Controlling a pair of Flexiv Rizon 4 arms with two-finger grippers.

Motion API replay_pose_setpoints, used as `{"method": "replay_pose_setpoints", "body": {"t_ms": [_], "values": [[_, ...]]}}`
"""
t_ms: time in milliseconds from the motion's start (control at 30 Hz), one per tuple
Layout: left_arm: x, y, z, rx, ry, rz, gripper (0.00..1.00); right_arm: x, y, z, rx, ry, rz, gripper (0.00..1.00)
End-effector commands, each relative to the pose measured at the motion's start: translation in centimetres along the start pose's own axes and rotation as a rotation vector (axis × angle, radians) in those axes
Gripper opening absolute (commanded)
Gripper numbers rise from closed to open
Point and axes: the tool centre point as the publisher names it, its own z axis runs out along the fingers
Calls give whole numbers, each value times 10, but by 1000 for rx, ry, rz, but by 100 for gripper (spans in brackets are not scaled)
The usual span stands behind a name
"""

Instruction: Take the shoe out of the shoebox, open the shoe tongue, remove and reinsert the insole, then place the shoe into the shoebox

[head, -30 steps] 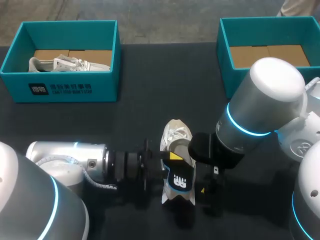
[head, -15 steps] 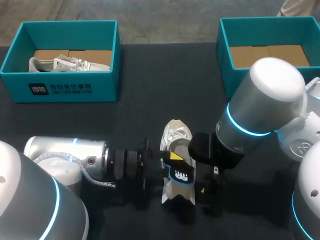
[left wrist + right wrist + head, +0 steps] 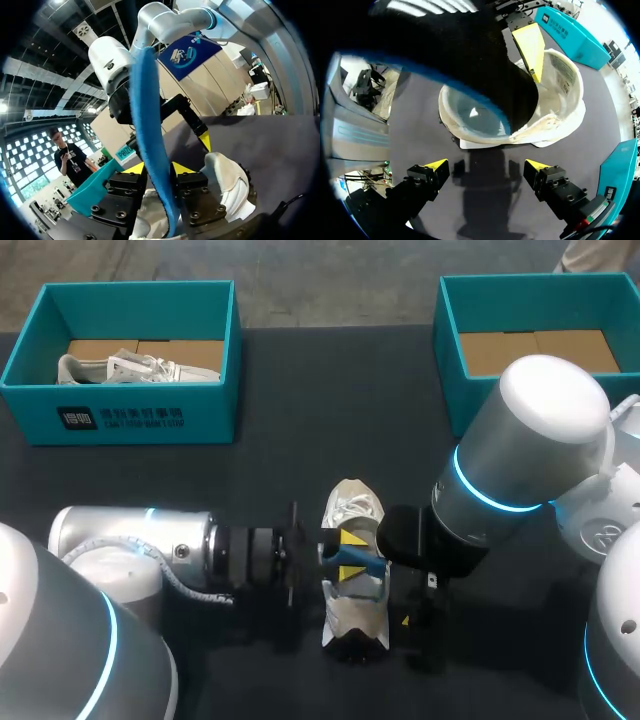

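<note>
Pale shoe [image 3: 352, 506] out on the dark table [image 3: 300, 400], well apart from both boxes, between the two arms. Blue insole [image 3: 366, 563] standing on edge over the shoe's opening, its lower end down by the shoe; dark on one face with a blue rim in the right wrist view [image 3: 470, 50]. Left gripper [image 3: 347, 555] reaching in from the side at the shoe's opening, yellow tips pressed against the insole from both sides, pinching it; seen the same from its own wrist [image 3: 159, 169], with the insole [image 3: 150, 125] rising between the fingers and the shoe [image 3: 227, 180] just beside them. Right gripper [image 3: 486, 165] spread wide, holding nothing, poised over bare table just beside the shoe [image 3: 560, 95].

Far left: teal shoebox [image 3: 120, 418], open on top, with a second pale shoe [image 3: 120, 367] lying on its cardboard-brown floor. Far right: another teal shoebox [image 3: 447, 360], open likewise, brown floor showing, partly hidden by the right arm.
</note>
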Motion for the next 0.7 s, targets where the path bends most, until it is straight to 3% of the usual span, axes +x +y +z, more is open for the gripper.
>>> {"method": "replay_pose_setpoints", "body": {"t_ms": [33, 500, 700], "values": [[-1, -2, -1, 4, 23, 1, 37, 1, -1, 1, -1, -3, 0, 100], [13, -15, -5, -12, 76, 7, 36, 1, -1, 1, -1, -3, 0, 100], [21, -17, -9, -40, 93, 8, 31, 1, -1, 1, -1, -3, 0, 100]]}}
